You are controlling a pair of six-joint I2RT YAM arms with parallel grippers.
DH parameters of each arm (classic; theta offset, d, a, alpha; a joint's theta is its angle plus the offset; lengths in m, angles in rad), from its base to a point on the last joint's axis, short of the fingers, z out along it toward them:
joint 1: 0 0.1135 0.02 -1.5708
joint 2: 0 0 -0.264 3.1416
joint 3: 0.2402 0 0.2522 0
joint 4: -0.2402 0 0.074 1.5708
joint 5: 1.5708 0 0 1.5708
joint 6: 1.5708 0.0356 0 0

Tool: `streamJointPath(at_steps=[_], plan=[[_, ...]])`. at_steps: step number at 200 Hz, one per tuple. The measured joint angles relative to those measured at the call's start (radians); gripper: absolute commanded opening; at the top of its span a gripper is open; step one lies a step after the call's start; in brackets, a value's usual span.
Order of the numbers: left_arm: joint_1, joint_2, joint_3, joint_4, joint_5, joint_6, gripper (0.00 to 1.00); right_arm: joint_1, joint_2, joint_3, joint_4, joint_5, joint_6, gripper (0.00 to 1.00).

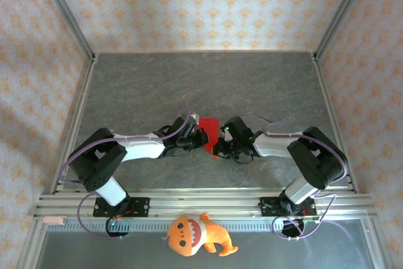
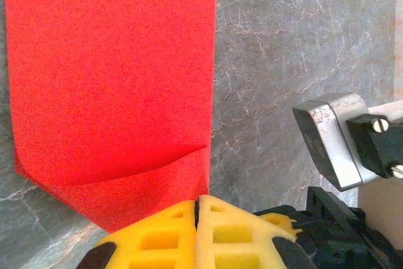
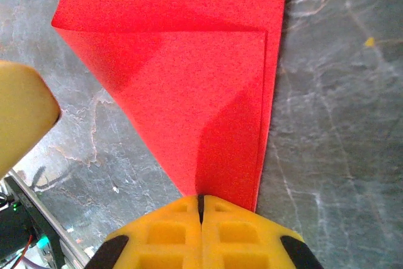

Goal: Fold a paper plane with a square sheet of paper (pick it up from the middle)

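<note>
The left gripper (image 2: 196,202) and right gripper (image 3: 201,198) are both pinching folded edges of the thin bright-red paper sheet (image 2: 107,74), probably floppy and tear-prone

There is one square sheet of paper (image 1: 210,131). There are two arms, the left arm (image 1: 141,146) and the right arm (image 1: 283,144), and one orange plush toy (image 1: 192,234).

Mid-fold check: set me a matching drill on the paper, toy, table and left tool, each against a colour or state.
Things:
1. paper
2. toy
3. table
4. left tool

Colour or state:
A. grey
B. yellow pads, shut on the paper
C. red, partly folded
D. orange

Pairs: 1-C, 2-D, 3-A, 4-B.
</note>
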Motion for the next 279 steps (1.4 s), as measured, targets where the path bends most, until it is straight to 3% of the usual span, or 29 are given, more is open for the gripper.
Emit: streamJointPath(at_steps=[64,123,164,211,279], plan=[[0.010,0.068,-0.046,0.034,0.008,-0.001,0.03,-0.003,0.001,0.003,-0.008,-0.001,-0.004,0.00],[0.085,0.068,-0.047,0.040,-0.002,-0.004,0.03,-0.004,0.003,0.003,-0.008,-0.002,-0.027,0.00],[0.092,0.027,-0.054,0.032,-0.014,-0.003,0.05,-0.006,0.006,0.003,-0.007,-0.008,-0.037,0.00],[0.029,-0.066,-0.085,0.076,-0.023,-0.004,0.06,-0.014,0.010,0.003,-0.003,-0.021,-0.037,0.00],[-0.018,0.080,-0.086,0.177,0.018,-0.047,0.05,-0.017,0.011,0.002,0.000,-0.027,-0.036,0.00]])
